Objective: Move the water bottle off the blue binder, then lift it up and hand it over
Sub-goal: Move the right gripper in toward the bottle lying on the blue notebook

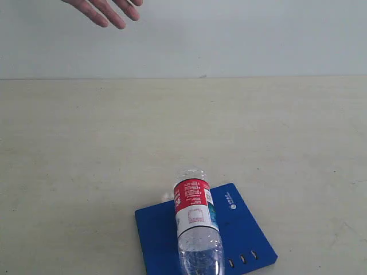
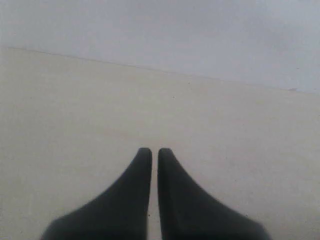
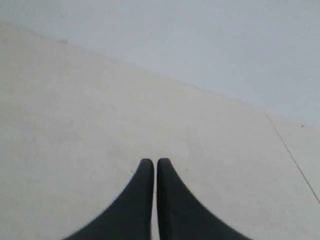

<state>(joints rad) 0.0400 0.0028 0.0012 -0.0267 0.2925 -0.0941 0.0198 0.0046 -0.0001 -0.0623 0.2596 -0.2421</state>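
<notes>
Beige table (image 1: 86,143) holds blue binder (image 1: 155,240) beneath water bottle (image 1: 195,220), near end cropped; left end effector (image 2: 154,150) and right end effector (image 3: 152,161) closed.

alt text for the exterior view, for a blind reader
A water bottle rests on a blue binder at the bottom of a pale table. A person's hand reaches in at top left.

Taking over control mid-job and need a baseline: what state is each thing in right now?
water bottle: resting on the blue binder, ungripped; upright or lying, cannot tell.
blue binder: closed, flat on the table, bottle on top.
left pincer: shut, empty.
right pincer: shut, empty.
person's hand: open, fingers extended, holding nothing.
</notes>
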